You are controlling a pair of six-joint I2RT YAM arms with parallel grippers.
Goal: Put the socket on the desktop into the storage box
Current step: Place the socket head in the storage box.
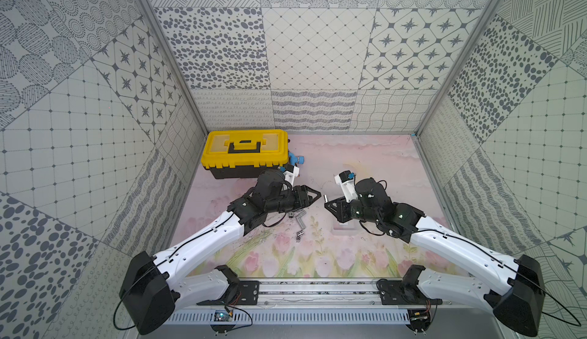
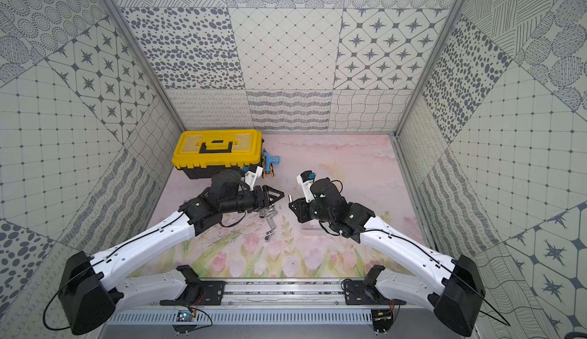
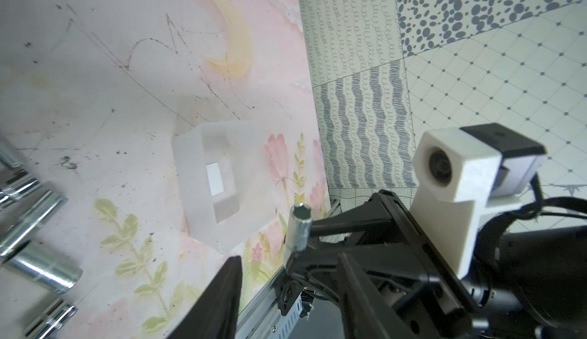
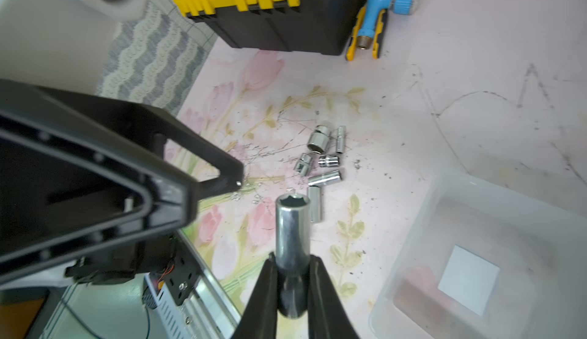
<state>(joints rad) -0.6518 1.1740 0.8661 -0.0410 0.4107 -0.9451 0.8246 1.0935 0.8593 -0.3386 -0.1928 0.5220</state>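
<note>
Across the back left corner of the pink flowered surface (image 1: pixel 365 162): yellow-lidded toolbox (image 1: pixel 244 153), shut, black handle lying flat on the lid. Shows whole in both top views and in part in the right wrist view.

Toward the middle, raised above the surface: left hand (image 1: pixel 314 199), fingers parted a moderate way, bare between them. Hangs over the loose sockets (image 4: pixel 320 159) and points tip to tip at the right hand (image 1: pixel 326 202), close but apart.

Opposite it: right hand, pinched narrow on a long chrome socket (image 4: pixel 292 223). Clamps the lower end between both fingers (image 4: pixel 260 293). Leaves the hexagonal mouth free, pointing away from the wrist. Holds the socket off the surface, between the two hands, near the storage box (image 3: pixel 190 162) but outside its rim.

Partly under the right arm in both top views: storage box, translucent whitish plastic, flat on the surface, with a white patch (image 3: pixel 215 178) on its floor.

Just beside the right end of the toolbox: blue-and-yellow tool (image 2: pixel 270 162), lying flat.

Below the left hand: loose sockets, several chrome pieces, short and long, lying in a tight cluster, some touching. Well apart from the toolbox, near the storage box.
</note>
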